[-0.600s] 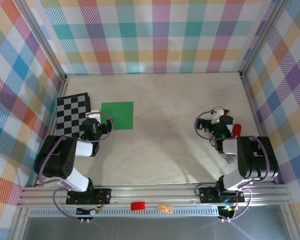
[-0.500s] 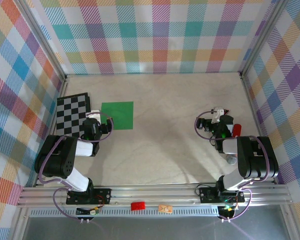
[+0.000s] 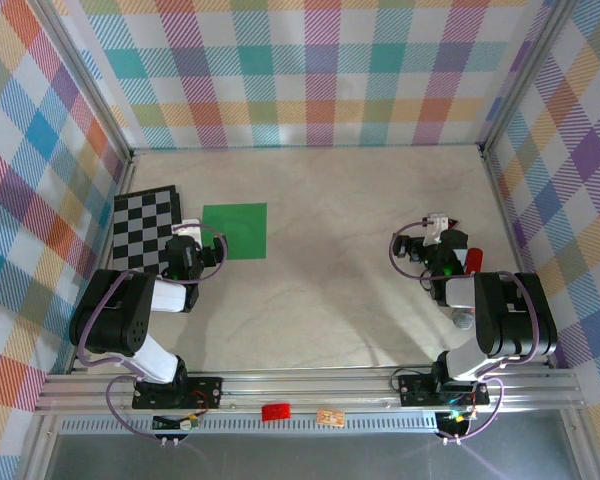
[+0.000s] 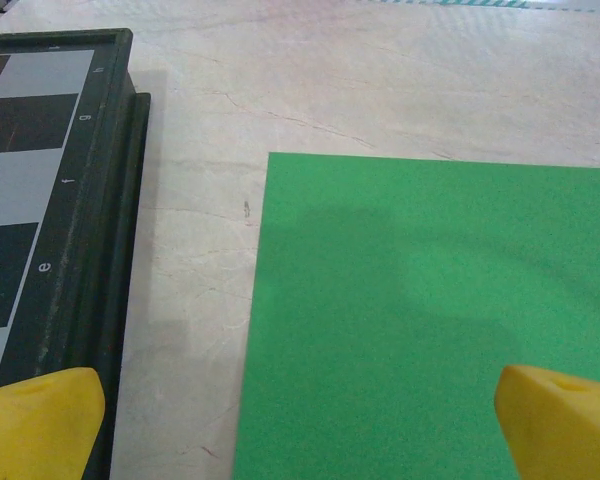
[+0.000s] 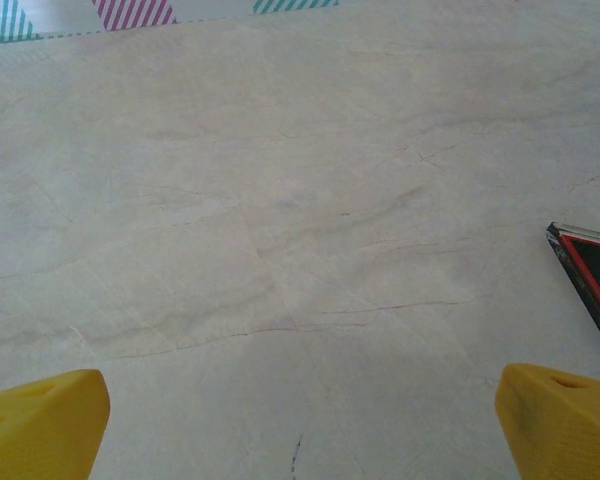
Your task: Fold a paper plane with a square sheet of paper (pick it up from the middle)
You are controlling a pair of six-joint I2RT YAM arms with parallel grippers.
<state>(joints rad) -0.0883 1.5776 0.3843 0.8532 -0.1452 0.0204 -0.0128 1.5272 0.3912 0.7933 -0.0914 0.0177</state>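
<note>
Seen from above, the square sheet of paper (image 3: 234, 231) lies flat on the bench (image 3: 340, 290), left of centre, with a chessboard (image 3: 143, 228) just beside its left edge. The left claw (image 3: 187, 236) sits at the sheet's near left corner, by the gap between board and paper. The right claw (image 3: 435, 230) is well apart on the right, near a red cylinder (image 3: 473, 260). The bench top is pale and marbled, and plaid walls (image 3: 310, 70) close three sides.

In the left wrist view the left claw is released, its yellow fingertips (image 4: 40, 420) spread wide and empty. The sheet lies flat ahead, and the chessboard's dark frame runs along the left.

In the right wrist view the right claw is released and empty over bare bench. A red-and-black piece (image 5: 592, 285) pokes in at the right edge.
</note>
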